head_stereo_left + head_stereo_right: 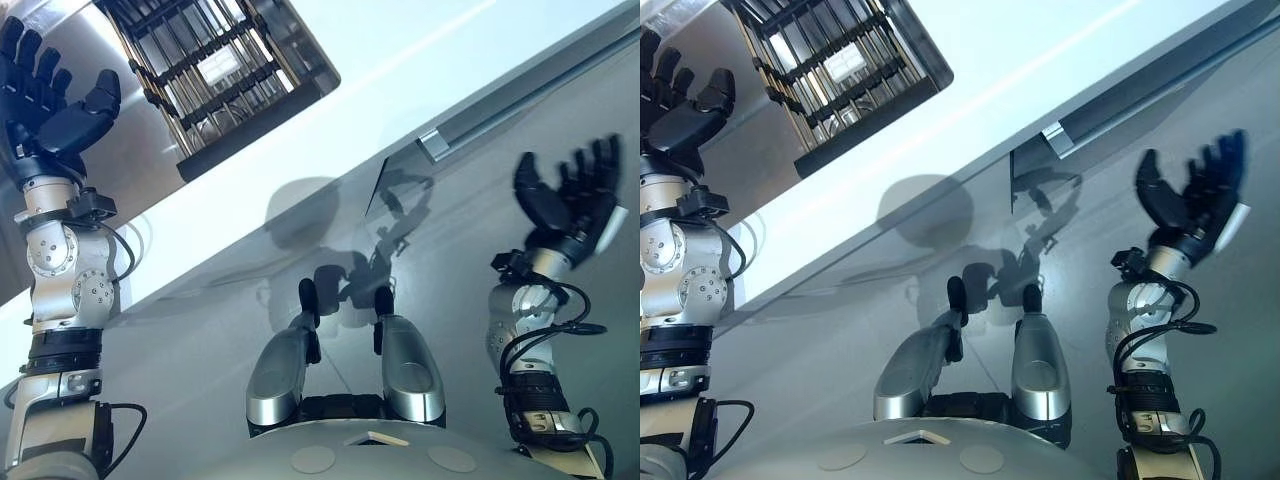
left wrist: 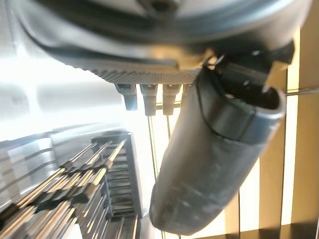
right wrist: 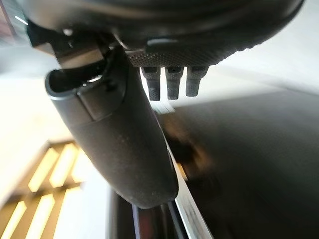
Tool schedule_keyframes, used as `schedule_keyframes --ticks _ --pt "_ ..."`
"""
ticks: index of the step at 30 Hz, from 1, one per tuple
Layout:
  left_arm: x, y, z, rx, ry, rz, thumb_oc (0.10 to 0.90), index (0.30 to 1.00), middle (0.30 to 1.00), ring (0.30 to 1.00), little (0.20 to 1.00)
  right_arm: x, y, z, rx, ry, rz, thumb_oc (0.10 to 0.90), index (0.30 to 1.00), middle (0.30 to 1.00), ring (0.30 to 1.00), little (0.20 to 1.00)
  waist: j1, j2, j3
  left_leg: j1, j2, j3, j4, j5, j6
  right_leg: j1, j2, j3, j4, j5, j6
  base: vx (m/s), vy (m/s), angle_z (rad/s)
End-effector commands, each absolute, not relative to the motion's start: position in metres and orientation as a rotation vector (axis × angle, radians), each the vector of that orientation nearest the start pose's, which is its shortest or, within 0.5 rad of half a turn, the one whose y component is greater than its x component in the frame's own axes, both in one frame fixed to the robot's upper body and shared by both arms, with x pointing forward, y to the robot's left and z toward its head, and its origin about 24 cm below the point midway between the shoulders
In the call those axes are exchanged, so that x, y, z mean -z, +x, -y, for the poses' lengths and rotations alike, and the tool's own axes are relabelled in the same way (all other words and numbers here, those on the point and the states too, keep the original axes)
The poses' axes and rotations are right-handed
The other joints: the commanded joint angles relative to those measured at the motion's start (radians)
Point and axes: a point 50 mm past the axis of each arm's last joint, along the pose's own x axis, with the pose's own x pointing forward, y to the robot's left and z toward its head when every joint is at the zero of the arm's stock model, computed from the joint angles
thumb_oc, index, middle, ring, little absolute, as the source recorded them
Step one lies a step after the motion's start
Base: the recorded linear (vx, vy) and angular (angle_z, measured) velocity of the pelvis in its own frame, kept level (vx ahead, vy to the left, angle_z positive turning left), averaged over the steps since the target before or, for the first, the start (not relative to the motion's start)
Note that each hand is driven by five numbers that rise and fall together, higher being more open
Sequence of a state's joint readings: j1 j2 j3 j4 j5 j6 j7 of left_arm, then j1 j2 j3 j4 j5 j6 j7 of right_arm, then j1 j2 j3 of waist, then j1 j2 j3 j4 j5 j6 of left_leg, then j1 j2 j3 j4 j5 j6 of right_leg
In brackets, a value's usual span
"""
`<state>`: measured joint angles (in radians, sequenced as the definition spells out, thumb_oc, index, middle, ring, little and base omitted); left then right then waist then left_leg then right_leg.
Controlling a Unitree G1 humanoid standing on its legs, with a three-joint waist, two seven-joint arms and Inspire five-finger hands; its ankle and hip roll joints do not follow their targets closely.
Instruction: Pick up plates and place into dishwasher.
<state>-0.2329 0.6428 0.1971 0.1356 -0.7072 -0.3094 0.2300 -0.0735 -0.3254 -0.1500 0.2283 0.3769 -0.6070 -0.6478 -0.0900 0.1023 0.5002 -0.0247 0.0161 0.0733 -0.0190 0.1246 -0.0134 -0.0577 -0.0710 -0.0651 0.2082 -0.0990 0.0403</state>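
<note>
The dishwasher rack [image 1: 215,70] is a rectangular dark frame crossed by rows of thin, shiny metal tines between dark bars. It lies at the upper left of the head views, and its long sides run on a slant from upper left to lower right. One side borders a smooth white counter [image 1: 430,60] and the other a brushed grey metal surface [image 1: 140,140]. In the left wrist view the tines [image 2: 75,189] stand in close parallel rows with dark bars across them.

The left hand [image 1: 55,115] is raised just beside the rack's left edge. Its fingers are straight and spread, its thumb stands out, and it holds nothing and touches nothing. The right hand [image 1: 565,200] is raised well apart on the right, before a grey front panel [image 1: 520,300] with a long silver bar handle [image 1: 450,135]. Its fingers are likewise straight and spread, and it is empty.
</note>
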Motion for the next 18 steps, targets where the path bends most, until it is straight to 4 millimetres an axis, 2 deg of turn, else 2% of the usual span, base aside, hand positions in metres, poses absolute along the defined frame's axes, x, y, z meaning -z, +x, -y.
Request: schedule_keyframes --ticks 1,4,5,7,9,12,18 --pt "-0.201 0.254 -0.329 -0.440 -0.102 0.729 0.800 0.900 0.900 0.900 0.900 -0.065 0.226 0.303 0.960 0.120 0.428 0.800 0.900 0.900 0.900 0.900 -0.015 -0.009 -0.213 0.049 -0.089 0.015 0.034 -0.152 0.049 0.016 0.058 0.003 -0.083 0.035 -0.002 0.05 -0.010 -0.02" --pt "-0.202 0.257 -0.324 -0.413 -0.100 0.722 0.800 0.900 0.900 0.900 0.900 -0.018 0.221 0.309 0.932 0.110 0.124 0.800 0.900 0.900 0.900 0.900 -0.003 -0.019 -0.240 0.066 -0.086 0.005 0.022 -0.153 0.049 0.045 0.063 -0.001 -0.105 0.037 -0.003 0.05 -0.050 0.03" --pt "-0.202 0.259 -0.321 -0.398 -0.093 0.720 0.800 0.900 0.900 0.900 0.900 0.004 0.216 0.307 0.899 0.115 -0.003 0.800 0.900 0.900 0.900 0.900 0.003 -0.024 -0.252 0.072 -0.084 -0.001 0.017 -0.151 0.049 0.055 0.068 -0.003 -0.111 0.038 -0.004 0.05 -0.073 0.02" --pt "-0.203 0.260 -0.320 -0.386 -0.088 0.718 0.800 0.900 0.900 0.900 0.900 0.018 0.211 0.307 0.879 0.119 -0.086 0.800 0.900 0.900 0.900 0.900 0.008 -0.029 -0.261 0.076 -0.082 -0.007 0.012 -0.150 0.049 0.062 0.071 -0.004 -0.116 0.038 -0.004 0.04 -0.066 0.06" --pt "-0.208 0.264 -0.316 -0.345 -0.069 0.716 0.800 0.900 0.900 0.900 0.900 0.060 0.190 0.303 0.797 0.151 -0.329 0.800 0.900 0.900 0.900 0.900 0.019 -0.043 -0.289 0.091 -0.078 -0.016 -0.001 -0.149 0.047 0.081 0.078 -0.008 -0.131 0.040 -0.005 0.05 -0.096 0.16" --pt "-0.211 0.274 -0.312 -0.331 -0.090 0.681 0.800 0.900 0.900 0.900 0.900 0.091 0.169 0.298 0.697 0.116 -0.541 0.800 0.900 0.900 0.900 0.900 0.029 -0.053 -0.311 0.104 -0.076 -0.025 -0.007 -0.153 0.049 0.099 0.084 -0.005 -0.143 0.039 -0.006 0.02 -0.068 0.17" --pt "-0.216 0.289 -0.301 -0.284 -0.119 0.633 0.800 0.900 0.900 0.900 0.900 0.120 0.137 0.295 0.601 0.026 -0.803 0.800 0.900 0.900 0.900 0.900 0.038 -0.063 -0.339 0.125 -0.071 -0.034 -0.014 -0.161 0.049 0.124 0.093 -0.002 -0.153 0.037 -0.003 0.01 -0.036 0.06"
